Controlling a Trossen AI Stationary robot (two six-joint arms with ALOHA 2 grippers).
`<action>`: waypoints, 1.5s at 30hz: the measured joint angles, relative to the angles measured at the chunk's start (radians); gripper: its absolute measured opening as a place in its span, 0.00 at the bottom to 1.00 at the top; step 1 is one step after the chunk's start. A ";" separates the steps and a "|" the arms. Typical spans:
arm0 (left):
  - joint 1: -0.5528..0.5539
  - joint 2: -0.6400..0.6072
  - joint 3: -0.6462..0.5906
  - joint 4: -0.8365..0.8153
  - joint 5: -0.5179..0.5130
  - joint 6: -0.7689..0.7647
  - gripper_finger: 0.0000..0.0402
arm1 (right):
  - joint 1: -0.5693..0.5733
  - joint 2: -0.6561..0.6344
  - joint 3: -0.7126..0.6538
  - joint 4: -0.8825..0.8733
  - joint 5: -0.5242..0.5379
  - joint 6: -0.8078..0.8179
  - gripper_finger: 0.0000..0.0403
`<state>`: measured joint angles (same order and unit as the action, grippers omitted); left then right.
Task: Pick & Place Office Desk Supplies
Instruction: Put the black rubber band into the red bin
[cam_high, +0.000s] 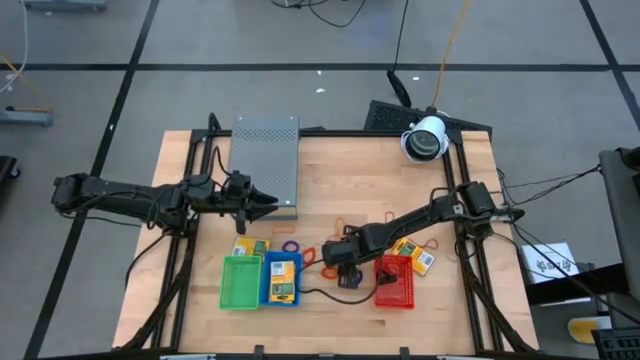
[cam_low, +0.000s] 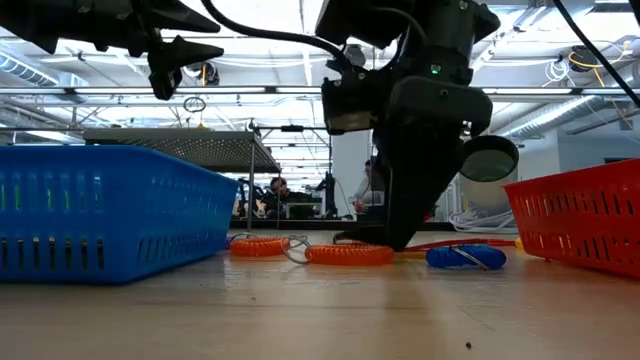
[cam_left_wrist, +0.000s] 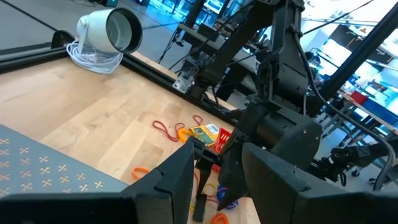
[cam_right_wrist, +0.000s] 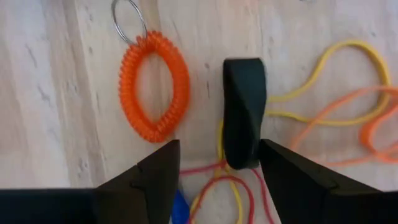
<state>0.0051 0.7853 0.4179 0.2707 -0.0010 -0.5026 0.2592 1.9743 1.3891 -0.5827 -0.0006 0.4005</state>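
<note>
My right gripper (cam_right_wrist: 217, 171) points steeply down near the table's middle (cam_high: 343, 268), open. A small black clip-like piece (cam_right_wrist: 244, 112) lies flat on the wood between its two fingers, on top of yellow, orange and red rubber bands (cam_right_wrist: 323, 106). An orange coil loop with a metal ring (cam_right_wrist: 152, 87) lies just beside it. In the low view orange coils (cam_low: 348, 254) and a blue coil (cam_low: 465, 256) lie at the gripper's foot. My left gripper (cam_high: 262, 203) hovers open beside the grey box, holding nothing.
The grey perforated box (cam_high: 265, 160) stands at the far left. Green (cam_high: 240, 282), blue (cam_high: 282, 278) and red (cam_high: 395, 282) baskets sit along the near side. Yellow packets (cam_high: 412, 252) lie by the red basket and one (cam_high: 250, 246) by the green. A white camera (cam_high: 425, 138) is at the far right.
</note>
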 joint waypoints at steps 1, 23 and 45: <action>0.000 0.000 0.000 0.000 0.000 0.000 0.36 | 0.000 -0.004 0.000 -0.003 0.000 0.000 0.53; 0.000 0.000 0.000 -0.013 0.001 0.004 0.36 | -0.003 -0.006 0.001 0.063 0.082 0.003 0.03; 0.000 0.000 0.000 -0.013 0.004 -0.031 0.36 | 0.122 -0.353 0.001 -0.213 0.054 0.252 0.00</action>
<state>0.0051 0.7853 0.4183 0.2577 0.0029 -0.5339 0.3808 1.6208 1.3899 -0.7957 0.0535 0.6524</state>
